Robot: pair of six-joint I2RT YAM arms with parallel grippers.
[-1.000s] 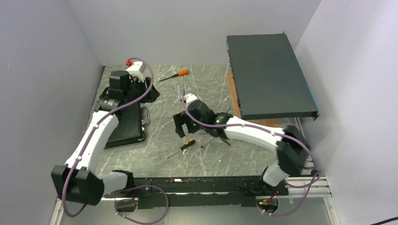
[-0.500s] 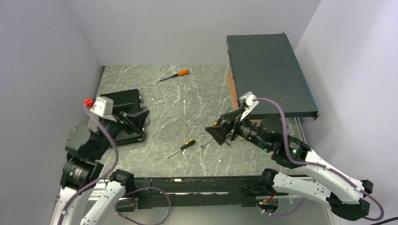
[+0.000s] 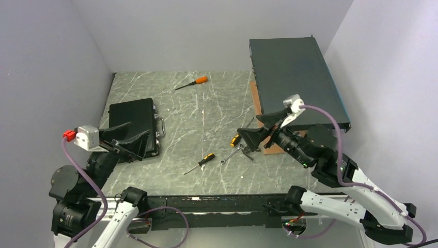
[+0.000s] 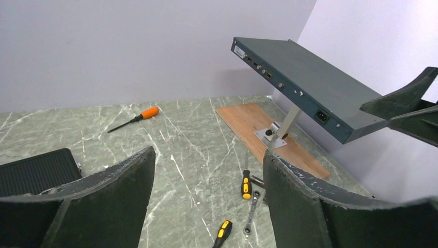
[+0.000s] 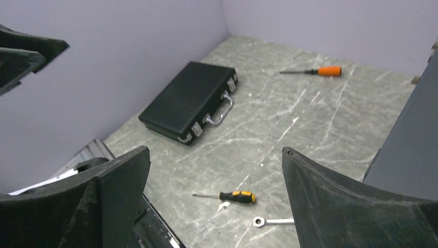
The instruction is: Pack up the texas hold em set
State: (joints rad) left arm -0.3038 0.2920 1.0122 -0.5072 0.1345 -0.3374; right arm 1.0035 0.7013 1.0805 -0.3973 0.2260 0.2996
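Note:
The texas hold em set shows only as a small black hard case [image 3: 133,125], shut and lying flat at the table's left side. Its metal latches and handle [image 5: 219,113] face the table's middle; the case [image 5: 188,101] is plain in the right wrist view, and just a ribbed corner [image 4: 36,173] shows in the left wrist view. My left gripper [image 3: 126,138] hovers open above the case's near end, holding nothing. Raised at the right, my right gripper [image 3: 248,124] also stands open and empty, well away from the case.
A large dark rack box [image 3: 294,85] stands tilted on a wooden board [image 4: 268,132] at the back right. An orange screwdriver [image 3: 192,82] lies at the back. Two yellow-handled screwdrivers [image 3: 205,159] [image 4: 246,184] and a wrench [image 4: 251,212] lie mid-table.
Both arms have drawn apart and risen. The left gripper has left the case's far end and opened wider. The case has not moved.

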